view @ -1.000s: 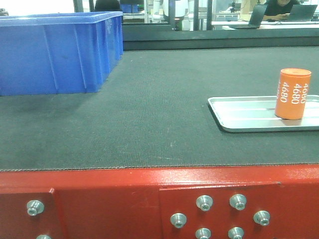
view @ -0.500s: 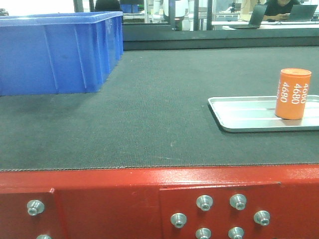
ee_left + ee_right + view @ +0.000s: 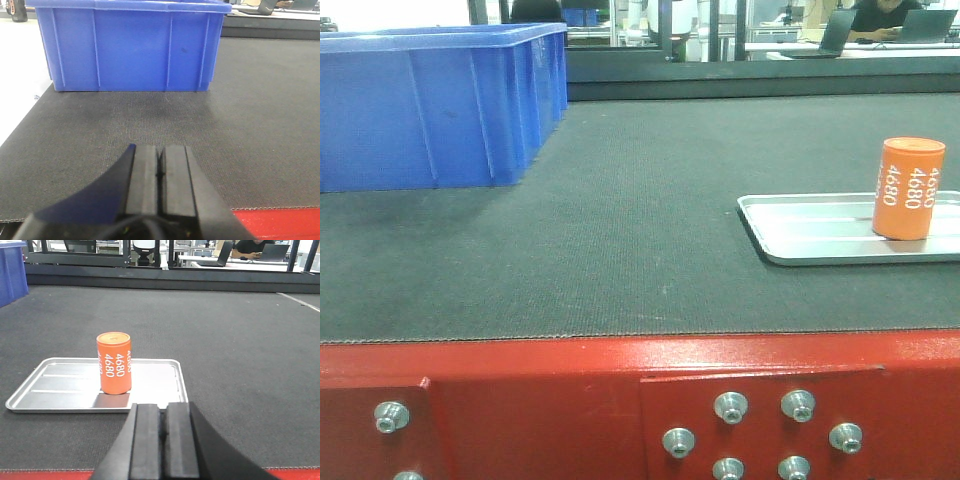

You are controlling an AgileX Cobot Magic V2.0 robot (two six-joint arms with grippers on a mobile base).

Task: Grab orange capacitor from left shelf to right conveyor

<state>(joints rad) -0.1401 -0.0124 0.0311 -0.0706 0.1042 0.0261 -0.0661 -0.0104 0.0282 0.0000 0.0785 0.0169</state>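
The orange capacitor stands upright in a shallow silver tray on the dark grey conveyor belt with its red bolted frame. It also shows in the right wrist view, ahead and left of my right gripper, which is shut and empty, just short of the tray's near rim. My left gripper is shut and empty over the belt's near edge. The left shelf is out of view.
A big blue plastic bin stands on the belt at the far left, straight ahead of the left gripper in the left wrist view. Behind the belt are desks with laptops and a seated person.
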